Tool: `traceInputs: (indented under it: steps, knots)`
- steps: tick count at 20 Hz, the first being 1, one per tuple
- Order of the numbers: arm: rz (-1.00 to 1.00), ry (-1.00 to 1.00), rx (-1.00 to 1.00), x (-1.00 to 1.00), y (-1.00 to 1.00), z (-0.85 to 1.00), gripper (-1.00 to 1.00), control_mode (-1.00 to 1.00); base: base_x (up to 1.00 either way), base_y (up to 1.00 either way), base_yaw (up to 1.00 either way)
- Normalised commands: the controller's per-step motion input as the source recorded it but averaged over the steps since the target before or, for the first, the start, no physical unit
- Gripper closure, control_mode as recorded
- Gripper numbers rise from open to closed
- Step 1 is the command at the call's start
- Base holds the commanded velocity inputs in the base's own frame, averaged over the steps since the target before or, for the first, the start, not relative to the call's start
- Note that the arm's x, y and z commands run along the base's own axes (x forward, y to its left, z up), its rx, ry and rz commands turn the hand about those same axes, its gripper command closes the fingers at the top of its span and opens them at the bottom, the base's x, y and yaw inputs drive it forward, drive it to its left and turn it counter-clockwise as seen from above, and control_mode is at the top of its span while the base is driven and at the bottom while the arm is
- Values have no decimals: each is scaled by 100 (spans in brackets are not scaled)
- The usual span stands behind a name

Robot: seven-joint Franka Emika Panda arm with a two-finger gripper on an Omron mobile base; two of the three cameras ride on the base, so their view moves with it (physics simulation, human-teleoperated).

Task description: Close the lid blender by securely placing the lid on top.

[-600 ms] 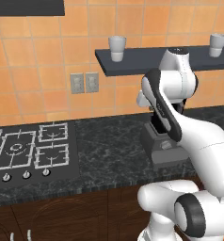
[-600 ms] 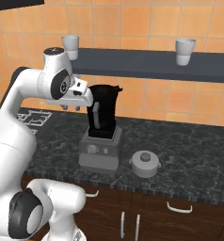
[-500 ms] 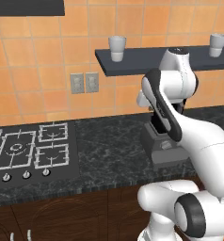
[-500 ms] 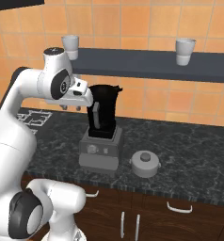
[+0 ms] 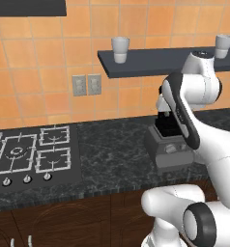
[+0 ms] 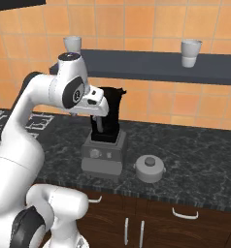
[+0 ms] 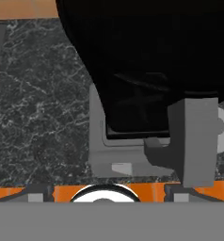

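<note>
Dark counter point(image 6: 195, 169) holds blender point(image 6: 105, 140), lid point(image 6: 150, 168) beside it; fingers point(image 7: 36, 190) spread.

Shelf point(image 6: 151, 65) hung low over the blender point(image 6: 105, 133), tight headroom above the jar. Tabletop point(image 6: 195, 169) right of the lid point(image 6: 150, 168) was open.

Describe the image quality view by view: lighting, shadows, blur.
Left base view: flat, even light, sharp; the arm covers most of the blender. Right base view: sharp; the lid casts only a faint shadow on the counter. Hand view: the black jar shows almost no shading.
</note>
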Motion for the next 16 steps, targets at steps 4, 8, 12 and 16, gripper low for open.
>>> traceInputs:
  steps: [4,8,12,16]
  knots:
    - [-11,0,0,-24,-60,-12,-100,-100,0,0,0]
    - [-19,0,0,-36,-72,-38,-100,-100,0,0,0]
    - [-23,0,0,-34,-77,-45,-100,-100,0,0,0]
    - [-19,0,0,-9,-65,-45,-100,-100,0,0,0]
